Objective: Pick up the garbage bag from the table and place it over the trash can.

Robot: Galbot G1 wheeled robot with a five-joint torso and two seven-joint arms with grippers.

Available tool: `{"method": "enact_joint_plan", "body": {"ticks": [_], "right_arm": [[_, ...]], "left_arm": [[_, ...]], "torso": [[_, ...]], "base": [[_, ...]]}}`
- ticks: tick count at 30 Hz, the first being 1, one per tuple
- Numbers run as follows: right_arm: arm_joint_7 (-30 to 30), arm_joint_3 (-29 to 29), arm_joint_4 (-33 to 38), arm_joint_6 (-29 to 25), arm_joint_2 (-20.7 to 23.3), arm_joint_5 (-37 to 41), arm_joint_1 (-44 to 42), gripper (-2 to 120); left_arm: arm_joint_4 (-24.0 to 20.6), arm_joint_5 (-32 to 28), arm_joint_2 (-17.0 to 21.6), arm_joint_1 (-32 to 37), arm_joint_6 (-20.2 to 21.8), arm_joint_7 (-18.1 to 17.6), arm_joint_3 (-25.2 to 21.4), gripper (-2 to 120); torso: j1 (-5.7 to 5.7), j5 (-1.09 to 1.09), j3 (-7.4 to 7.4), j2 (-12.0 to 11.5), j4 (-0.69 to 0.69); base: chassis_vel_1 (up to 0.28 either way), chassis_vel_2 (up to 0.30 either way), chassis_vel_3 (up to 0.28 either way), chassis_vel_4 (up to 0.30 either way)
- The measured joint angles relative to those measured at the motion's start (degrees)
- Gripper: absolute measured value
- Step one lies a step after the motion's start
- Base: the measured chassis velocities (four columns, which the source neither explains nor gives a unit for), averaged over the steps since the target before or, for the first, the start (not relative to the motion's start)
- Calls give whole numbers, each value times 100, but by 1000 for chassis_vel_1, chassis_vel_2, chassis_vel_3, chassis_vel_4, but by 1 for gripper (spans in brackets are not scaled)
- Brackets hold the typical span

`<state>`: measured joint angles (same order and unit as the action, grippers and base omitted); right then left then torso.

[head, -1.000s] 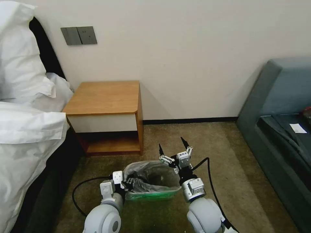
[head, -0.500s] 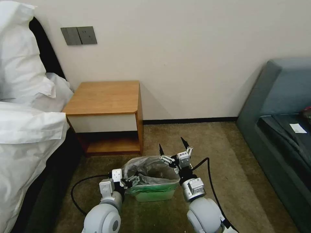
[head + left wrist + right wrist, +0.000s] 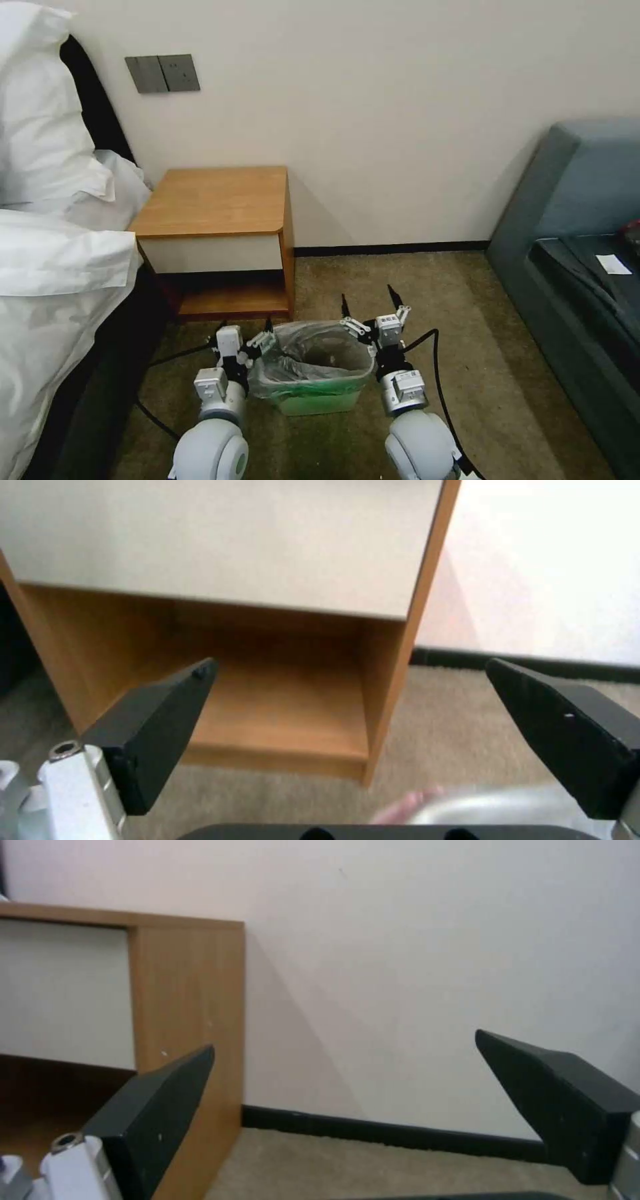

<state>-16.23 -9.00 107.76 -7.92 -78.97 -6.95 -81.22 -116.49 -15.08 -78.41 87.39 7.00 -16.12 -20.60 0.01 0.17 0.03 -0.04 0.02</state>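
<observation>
Garbage bag [image 3: 313,357] draped inside trash can [image 3: 313,398], seemingly lining it; left pincer [image 3: 245,328] and right pincer [image 3: 369,301] flanking the rim, both spread, releasing.

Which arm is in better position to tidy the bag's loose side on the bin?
Probably left: the garbage bag bunches on that side of the trash can, beside the open left gripper. The right gripper is open opposite.
</observation>
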Motion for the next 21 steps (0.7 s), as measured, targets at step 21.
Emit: {"method": "enact_joint_plan", "body": {"ticks": [21], "right_arm": [[162,-335,-68,-316,-257,-307,-240,100]], "left_arm": [[350,131,24,-98,-943,270,-43,89]], "torso": [[0,0,0,0,0]], "base": [[0,0,0,0]]}}
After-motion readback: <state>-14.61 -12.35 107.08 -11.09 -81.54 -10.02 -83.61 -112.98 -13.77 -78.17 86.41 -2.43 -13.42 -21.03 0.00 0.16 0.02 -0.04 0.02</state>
